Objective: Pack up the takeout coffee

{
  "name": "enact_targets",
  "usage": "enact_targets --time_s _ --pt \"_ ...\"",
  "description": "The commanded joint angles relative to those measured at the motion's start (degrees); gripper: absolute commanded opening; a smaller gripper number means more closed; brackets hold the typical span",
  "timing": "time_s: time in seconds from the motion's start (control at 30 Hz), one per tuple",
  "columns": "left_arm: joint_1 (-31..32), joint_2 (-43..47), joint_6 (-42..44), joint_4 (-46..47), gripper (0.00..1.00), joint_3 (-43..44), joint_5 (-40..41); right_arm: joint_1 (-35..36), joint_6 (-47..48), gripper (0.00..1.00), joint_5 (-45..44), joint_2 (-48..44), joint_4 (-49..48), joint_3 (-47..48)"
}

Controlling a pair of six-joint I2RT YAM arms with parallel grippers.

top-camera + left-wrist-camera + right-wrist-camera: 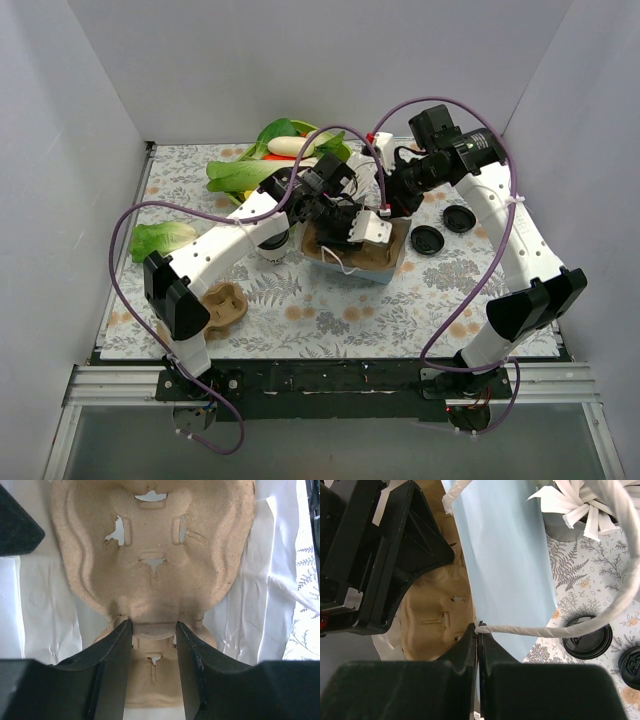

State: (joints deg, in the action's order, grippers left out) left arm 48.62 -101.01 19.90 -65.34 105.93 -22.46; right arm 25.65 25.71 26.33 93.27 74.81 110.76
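A light blue paper bag [392, 266] with twisted white handles [555, 629] stands mid-table. A brown pulp cup carrier [150, 555] lies inside it. My left gripper [154, 630] reaches into the bag and is shut on the carrier's narrow middle bridge. My right gripper [478, 628] is shut on the bag's top edge, where a handle joins the wall. A white cup [271, 247] shows partly under my left arm; its lettering is partly hidden. Two loose black lids [427, 240] [459, 218] lie on the table right of the bag.
A second pulp carrier [225, 304] lies at the front left. Green leaves [245, 175] and a white radish [293, 145] lie at the back, and one more leaf [160, 238] lies at the left. A grey cup of white straws [580, 505] stands beyond the bag.
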Motion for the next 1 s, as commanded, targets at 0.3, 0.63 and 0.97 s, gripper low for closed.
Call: enact_targets --time_s 0.3,0.63,0.97 --pt "3.2 -0.7 -0.8 -9.4 0.0 6.9 6.5 -1.4 -8.6 0.01 11.8 -1.8 0.3 -3.4" --pt "8.0 0.9 -6.3 -13.1 0.0 9.1 4.4 2.4 -13.0 0.01 20.5 -3.5 0.4 -1.7" --pt "8.5 -2.3 -7.4 -13.7 0.0 10.1 9.7 -4.0 -13.0 0.19 20.0 2.9 0.3 0.4"
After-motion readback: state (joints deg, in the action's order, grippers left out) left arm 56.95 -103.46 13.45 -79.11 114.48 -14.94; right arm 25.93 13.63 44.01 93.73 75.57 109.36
